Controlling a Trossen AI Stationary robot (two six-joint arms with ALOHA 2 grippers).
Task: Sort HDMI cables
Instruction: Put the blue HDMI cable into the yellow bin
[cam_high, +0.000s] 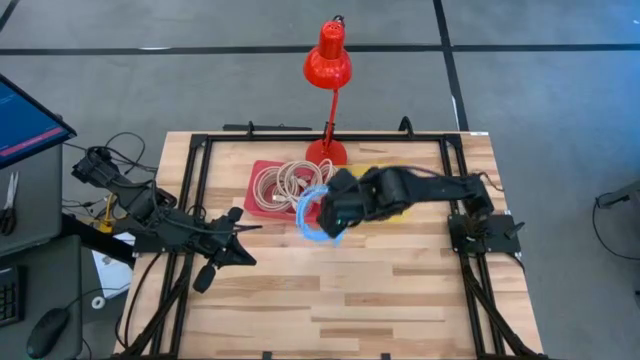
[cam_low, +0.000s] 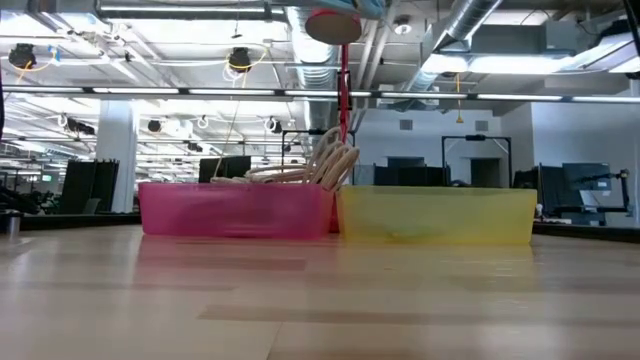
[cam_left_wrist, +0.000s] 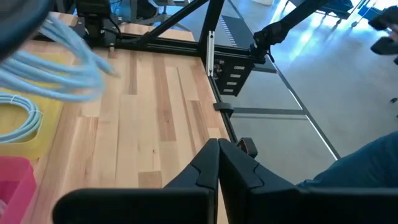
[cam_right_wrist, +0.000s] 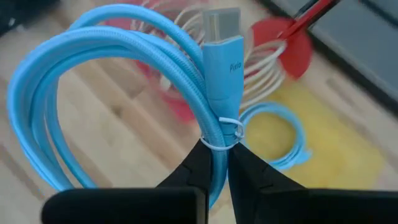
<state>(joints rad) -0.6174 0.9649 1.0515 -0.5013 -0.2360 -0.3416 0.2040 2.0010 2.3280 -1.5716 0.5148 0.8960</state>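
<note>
I count two light blue coils. One blue coil (cam_right_wrist: 124, 93) hangs from my right gripper (cam_right_wrist: 214, 163), the other blue coil (cam_right_wrist: 277, 134) lies flat in the yellow bin (cam_high: 400, 212). The beige coils (cam_high: 290, 182) are heaped in the pink bin (cam_high: 258, 190); they overlap so much that I cannot count them apart — several loops at least, some poking above the bin's rim in the low view. There are two bins, pink and yellow, side by side and touching, and one red desk lamp (cam_high: 328, 60) stands just behind them.

My right gripper is up above the table, over the near edge of the bins where pink meets yellow. Its fingers are nearly closed, pinching the blue coil right at the thin white tie (cam_right_wrist: 227, 132) that binds the loops; the plug (cam_right_wrist: 222, 53) stands upright just past my fingertips, and the loops swing out to one side, clear of the wood.

My left gripper (cam_left_wrist: 217, 163) waits over the left part of the table (cam_high: 330, 300), well apart from the bins. Its fingers are pressed together with nothing between them — only bare planks beneath.
</note>
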